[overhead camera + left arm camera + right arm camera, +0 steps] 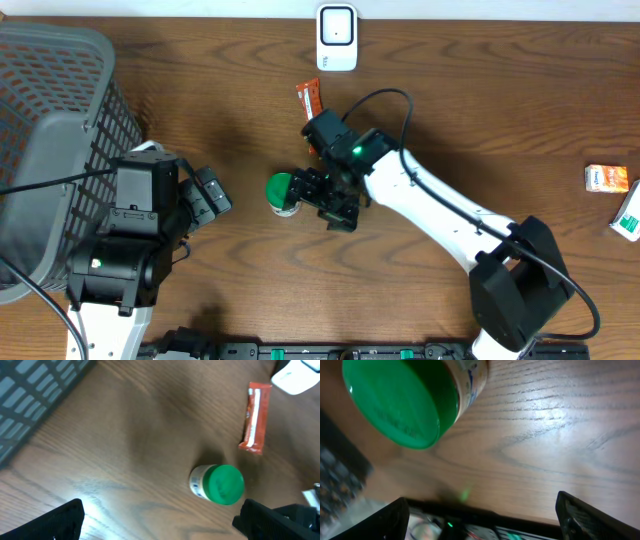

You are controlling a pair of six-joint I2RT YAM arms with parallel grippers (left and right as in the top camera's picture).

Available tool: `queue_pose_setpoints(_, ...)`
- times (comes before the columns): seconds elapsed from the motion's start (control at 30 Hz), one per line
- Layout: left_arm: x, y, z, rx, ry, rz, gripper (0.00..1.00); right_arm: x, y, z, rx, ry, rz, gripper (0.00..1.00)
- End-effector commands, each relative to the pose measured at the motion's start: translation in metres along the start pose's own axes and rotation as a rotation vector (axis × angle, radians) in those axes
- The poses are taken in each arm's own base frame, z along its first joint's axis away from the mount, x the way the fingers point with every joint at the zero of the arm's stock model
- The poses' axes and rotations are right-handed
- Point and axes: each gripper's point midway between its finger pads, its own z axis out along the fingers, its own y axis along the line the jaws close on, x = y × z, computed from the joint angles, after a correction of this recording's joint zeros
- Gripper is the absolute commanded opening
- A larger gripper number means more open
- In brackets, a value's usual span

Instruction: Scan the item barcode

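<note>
Overhead, the brown wooden surface [480,100] fills the frame, with a grey mesh basket [50,80] taking up its left edge. The white right arm [430,200] reaches in from the lower right toward the middle, and the black left arm [130,240] sits in front of the basket. A white scanner [337,37] stands at the far edge of the surface, near the centre. The green-lidded jar [283,192] stands on the surface near the middle, well apart from the scanner and between the two arms. The right fingers [592,517] are spread wide and hold nothing. In the right wrist view the jar sits ahead of their tips and off toward the left finger, its green lid turned to the camera, with bare wood in the gap between them. The left fingers [55,522] are also fully apart and empty; in the left wrist view the jar lies beyond their tips, nearer the right finger and not touching it. An orange packet [309,98] lies flat between the jar and the scanner. At the right edge of the surface, well away from the jar, lie a small orange box [607,178] and a green-and-white box [630,215].
</note>
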Motion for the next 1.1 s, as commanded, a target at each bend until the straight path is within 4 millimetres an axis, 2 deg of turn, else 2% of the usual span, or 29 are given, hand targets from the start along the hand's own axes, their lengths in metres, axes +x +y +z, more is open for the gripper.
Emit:
queue_pose_setpoints(0.0, -0.001, 0.001, -0.003, 0.003, 0.005, 0.043, 1.00, -0.010, -0.004, 0.006, 0.030, -0.084, 0.258, 0.88)
queue_pose_setpoints(0.23, 0.005, 0.004, -0.003, -0.010, 0.026, 0.067, 1.00, -0.003, 0.020, 0.012, -0.052, -0.087, 0.474, 0.87)
queue_pose_setpoints(0.4, 0.009, 0.007, -0.003, -0.021, 0.043, 0.114, 1.00, -0.003, 0.038, 0.020, -0.114, -0.084, 0.555, 0.92)
queue_pose_setpoints(0.67, 0.010, 0.009, -0.003, -0.027, 0.050, 0.133, 1.00, -0.012, 0.037, 0.045, -0.090, -0.077, 0.621, 0.93)
queue_pose_setpoints(0.83, 0.015, 0.012, -0.003, -0.037, 0.068, 0.146, 1.00, -0.024, 0.046, 0.059, -0.084, -0.087, 0.627, 0.92)
queue_pose_setpoints(0.97, 0.018, 0.014, -0.004, -0.044, 0.085, 0.187, 1.00, -0.031, 0.060, 0.065, -0.095, -0.084, 0.620, 0.92)
queue_pose_setpoints(1.07, 0.019, 0.014, -0.004, -0.044, 0.087, 0.212, 1.00, -0.033, 0.063, 0.061, -0.088, -0.094, 0.617, 0.92)
